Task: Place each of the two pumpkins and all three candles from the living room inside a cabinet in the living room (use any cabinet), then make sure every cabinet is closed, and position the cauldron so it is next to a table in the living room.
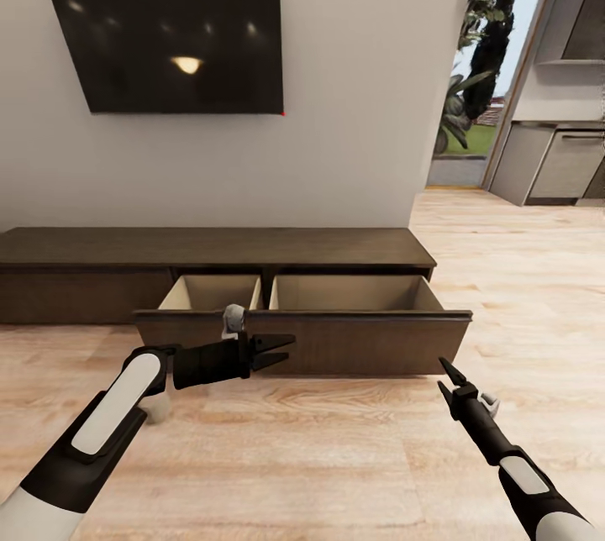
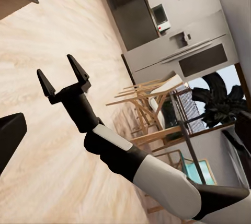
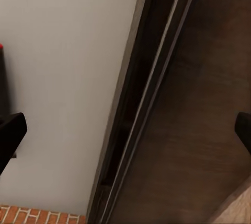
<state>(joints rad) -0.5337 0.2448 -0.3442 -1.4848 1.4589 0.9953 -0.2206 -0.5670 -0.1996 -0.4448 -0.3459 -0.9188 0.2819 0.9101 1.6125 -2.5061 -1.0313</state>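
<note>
Robot stands facing the long low dark-brown cabinet (image 1: 210, 249) set against the wall beneath a wall-mounted TV (image 1: 164, 35). Two drawers are pulled out side by side: a narrower left drawer (image 1: 210, 293) and a wider right drawer (image 1: 357, 295). What shows of both pale beige interiors looks bare; the drawer floors near the fronts are hidden behind the front panels, so contents there cannot be ruled out. Left gripper (image 1: 281, 350) hangs just in front of the left drawer's front panel, pointing sideways toward the right arm, jaws spread, nothing between them. Right gripper (image 1: 446, 370) sits lower over the wood floor (image 1: 319, 457), near the right drawer's outer corner; the left wrist view shows its jaws (image 2: 61, 76) parted in a V and carrying nothing. A small grey piece at the left drawer's front edge, just behind the left gripper, is too unclear to name. Judged progress: drawers stand ready to receive, yet no pumpkin or candle can be confirmed stowed. Still to do, on that reading: load the items, shut both drawers, set the cauldron beside the coffee table. Kitchen units (image 1: 559, 163) and a doorway lie off to the right.
</note>
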